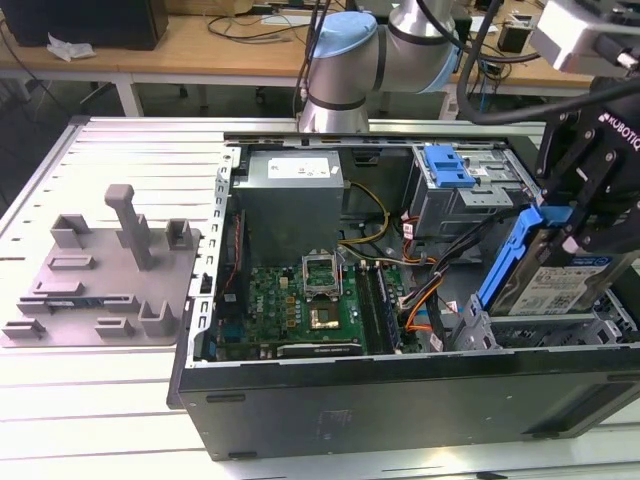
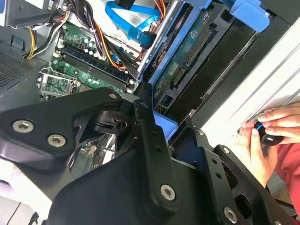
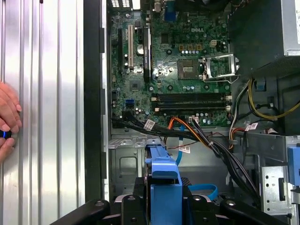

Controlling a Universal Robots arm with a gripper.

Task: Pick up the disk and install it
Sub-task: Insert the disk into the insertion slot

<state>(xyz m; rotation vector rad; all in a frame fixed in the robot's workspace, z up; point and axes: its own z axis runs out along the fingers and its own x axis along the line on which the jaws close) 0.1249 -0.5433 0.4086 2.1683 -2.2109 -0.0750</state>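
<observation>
The disk (image 1: 553, 287), a silver drive with a white-and-blue label in a blue plastic bracket (image 1: 508, 256), hangs tilted over the drive bay at the open computer case's corner on the exterior view's right. My black gripper (image 1: 572, 232) is opening around its upper end. In the first wrist view the blue bracket (image 3: 164, 180) stands edge-on between my fingers (image 3: 133, 204), above the metal bay floor (image 3: 123, 164). The second wrist view shows the disk's green circuit-board underside (image 2: 190, 58) beyond my gripper's linkage.
Inside the case lie the motherboard (image 1: 310, 300), a grey power supply box (image 1: 290, 190), a silver cage with a blue tab (image 1: 448, 168) and orange and black cables (image 1: 425, 300). A grey fixture plate (image 1: 100, 270) sits on the exterior view's left. A person's hand (image 3: 7, 119) rests outside the case.
</observation>
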